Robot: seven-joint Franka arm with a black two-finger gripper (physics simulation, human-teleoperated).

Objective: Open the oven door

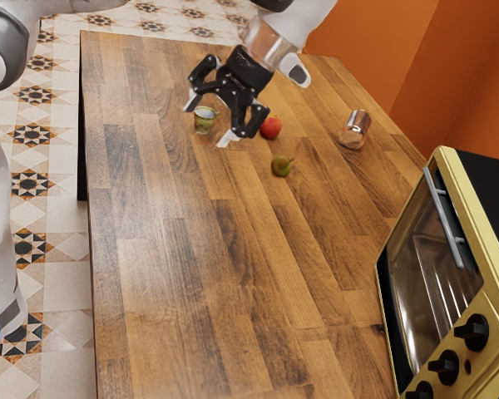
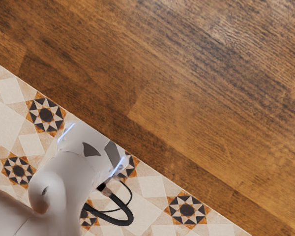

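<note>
High over the far part of the table, my gripper (image 1: 206, 125) hangs tilted in the exterior view, its two fingers spread wide with nothing held between them. The yellow oven (image 1: 449, 158) stands at the exterior view's lower right, well apart from my hand. Its glass door (image 1: 428, 278) is closed, and a grey bar handle (image 1: 443, 218) runs along the door's upper edge. Black knobs (image 1: 471, 332) line the panel beside the door.
Beneath and near my hand are a green-patterned cup (image 1: 204, 120), a red apple (image 1: 270, 127) and a green pear (image 1: 282, 165). A metallic can (image 1: 356, 130) stands farther toward the exterior view's right. In the wrist view, the wooden table (image 2: 187, 98) borders the tiled floor and my arm's base (image 2: 83, 152).
</note>
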